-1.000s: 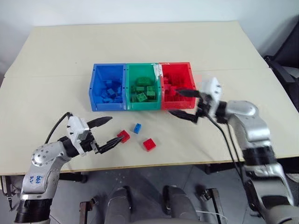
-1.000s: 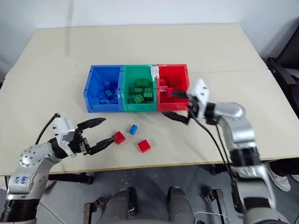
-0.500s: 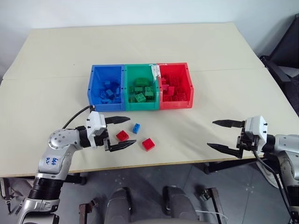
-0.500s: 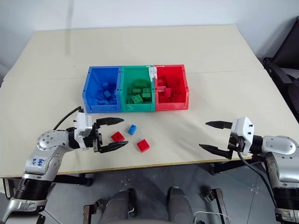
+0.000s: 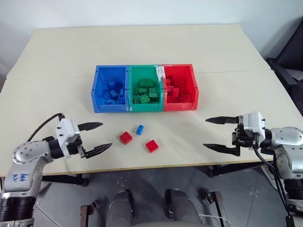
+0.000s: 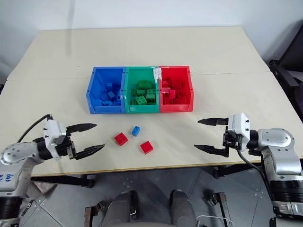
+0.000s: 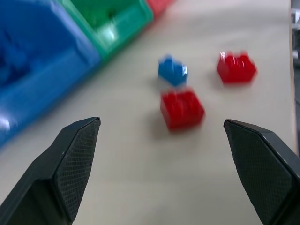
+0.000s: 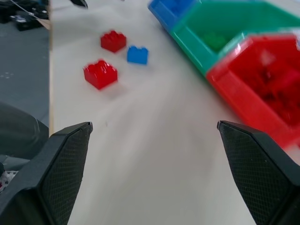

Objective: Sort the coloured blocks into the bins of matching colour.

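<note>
The left tool (image 5: 93,138) hangs released over the near edge of the counter (image 5: 57,61), its two black fingers spread wide and grasping nothing. The right tool (image 5: 221,134) hangs the same way off to the right, fingers apart and empty, aimed inward across the counter.

Between them, on bare counter in front of the bins, lie three loose blocks: a red block (image 5: 125,137) nearest the left tool, a blue block (image 5: 139,129) just beside it toward the bins, and a second red block (image 5: 151,146) a little farther right. That makes two red and one blue still to sort, with no green one loose.

Behind them three bins stand joined in a row: the blue bin (image 5: 97,90) on the left, the green bin (image 5: 132,75) in the middle, the red bin (image 5: 193,85) on the right. Each already holds a heap of blocks of its own colour, too jumbled to count.

The step in hand looks like a fresh pick. The left tool is best placed for the near red block; it should straddle that block squarely and come down without nudging the blue one close by, then carry it over the low front lip of the red bin.
</note>
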You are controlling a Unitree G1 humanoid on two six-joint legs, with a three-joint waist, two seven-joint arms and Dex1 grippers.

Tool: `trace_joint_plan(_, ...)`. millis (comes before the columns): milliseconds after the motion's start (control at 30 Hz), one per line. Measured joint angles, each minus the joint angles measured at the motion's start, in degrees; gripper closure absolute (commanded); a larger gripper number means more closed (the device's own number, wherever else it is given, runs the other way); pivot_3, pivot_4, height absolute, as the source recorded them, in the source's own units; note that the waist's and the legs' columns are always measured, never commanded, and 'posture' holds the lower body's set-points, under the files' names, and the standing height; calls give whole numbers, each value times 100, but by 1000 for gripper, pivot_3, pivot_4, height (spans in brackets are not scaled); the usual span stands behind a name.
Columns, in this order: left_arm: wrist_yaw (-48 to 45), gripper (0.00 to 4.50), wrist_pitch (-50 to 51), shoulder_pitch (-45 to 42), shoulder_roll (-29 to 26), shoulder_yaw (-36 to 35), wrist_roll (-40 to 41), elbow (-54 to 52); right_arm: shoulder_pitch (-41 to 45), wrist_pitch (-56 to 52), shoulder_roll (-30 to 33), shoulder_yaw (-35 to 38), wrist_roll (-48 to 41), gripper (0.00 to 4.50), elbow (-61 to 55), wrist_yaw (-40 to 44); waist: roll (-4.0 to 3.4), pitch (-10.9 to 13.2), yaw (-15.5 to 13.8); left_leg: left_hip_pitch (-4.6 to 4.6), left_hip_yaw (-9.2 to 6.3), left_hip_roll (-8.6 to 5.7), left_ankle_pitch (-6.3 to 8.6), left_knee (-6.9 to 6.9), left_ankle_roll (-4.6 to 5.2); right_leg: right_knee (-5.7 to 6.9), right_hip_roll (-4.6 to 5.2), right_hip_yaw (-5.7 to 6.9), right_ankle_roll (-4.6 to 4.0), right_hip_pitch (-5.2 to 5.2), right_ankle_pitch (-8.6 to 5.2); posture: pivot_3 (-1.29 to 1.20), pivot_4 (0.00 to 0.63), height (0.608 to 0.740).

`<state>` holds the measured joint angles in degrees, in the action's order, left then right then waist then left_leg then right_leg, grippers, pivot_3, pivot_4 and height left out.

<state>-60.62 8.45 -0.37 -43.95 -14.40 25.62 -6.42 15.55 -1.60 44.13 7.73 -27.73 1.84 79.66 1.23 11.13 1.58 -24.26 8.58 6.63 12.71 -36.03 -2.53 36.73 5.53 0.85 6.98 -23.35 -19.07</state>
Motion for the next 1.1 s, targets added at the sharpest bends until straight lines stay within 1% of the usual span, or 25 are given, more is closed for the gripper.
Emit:
trace_joint_plan(100, 181, 0, 468, 45, 7, 256, 2, -676, -3, -70, 0, -8, -56, 36, -98, -23, 1, 0, -32, -1, -1, -1, 4, -2, 3, -2, 1, 0, -1, 5, 0, 0, 150, 740)
trace_joint_plan(200, 528, 0, 1005, -196, 95, 649, 0, -1304, -96, -85, 23, 9, -72, 36, -148, -24, 1, -1, -24, 0, -1, -1, 4, -3, 3, 0, -1, -1, -1, 6, 0, 0, 150, 740)
trace_joint_plan(267, 850, 0, 1428, -461, 297, 965, 2, -1655, -228, -91, 53, 55, -78, 36, -171, -33, 1, -1, -19, 0, 0, -1, 2, -4, -2, 2, -3, -3, 0, 5, 0, 0, 150, 740)
trace_joint_plan(367, 1167, 0, 1998, -833, 574, 1653, -26, -2008, -504, -122, 156, 242, -107, 36, -287, -84, 1, -1, -24, 0, 0, -2, -4, -9, -13, 3, -7, -5, 1, 6, 0, 0, 150, 740)
trace_joint_plan(467, 1349, 0, 2307, -1059, 726, 2297, -270, -2026, -802, -173, 268, 487, -156, 36, -500, -177, 2, -1, -16, 2, -3, -2, -6, -11, -16, 4, -10, -7, 1, 5, 0, 0, 150, 740)
trace_joint_plan(567, 1527, 0, 2512, -1174, 832, 2716, -535, -1955, -1090, -254, 297, 681, -205, 36, -676, -281, 2, -1, 0, 2, -4, -2, -6, -12, -17, 5, -11, -11, 1, 5, 0, 0, 150, 740)
trace_joint_plan(633, 1722, 0, 2641, -1301, 1004, 2928, -731, -1890, -1311, -326, 297, 814, -237, 36, -869, -362, 2, -1, -14, 2, -5, -2, -6, -16, -16, 4, -11, -11, 1, 8, 0, 0, 150, 740)
trace_joint_plan(733, 2022, 0, 2763, -1486, 1199, 3125, -993, -1791, -1570, -421, 297, 969, -317, 36, -1212, -515, 4, -2, -20, 8, -13, -4, -5, -22, -15, 1, -11, -11, 1, 24, 0, 0, 150, 740)
trace_joint_plan(867, 2229, 0, 3002, -1503, 1207, 3199, -1227, -1712, -1869, -526, 297, 1124, -376, 36, -1529, -681, 3, -2, -19, 13, -16, -4, -3, -20, -12, -5, -10, -10, 1, 35, 0, 0, 150, 740)
trace_joint_plan(1067, 2289, 0, 3056, -1446, 1189, 3203, -1281, -1770, -1932, -566, 297, 1125, -382, 36, -1568, -804, 3, -2, -16, 20, -18, -4, -1, -19, -8, -7, -10, -9, 1, 43, 0, 0, 150, 740)
trace_joint_plan(1100, 2297, 196, 3061, -1446, 1198, 3202, -1281, -1770, -1932, -565, 297, 1125, -382, 5, -1568, -814, 3, -2, -16, 20, -18, -4, 0, -19, -7, -8, -11, -9, 1, 44, 0, 0, 150, 740)
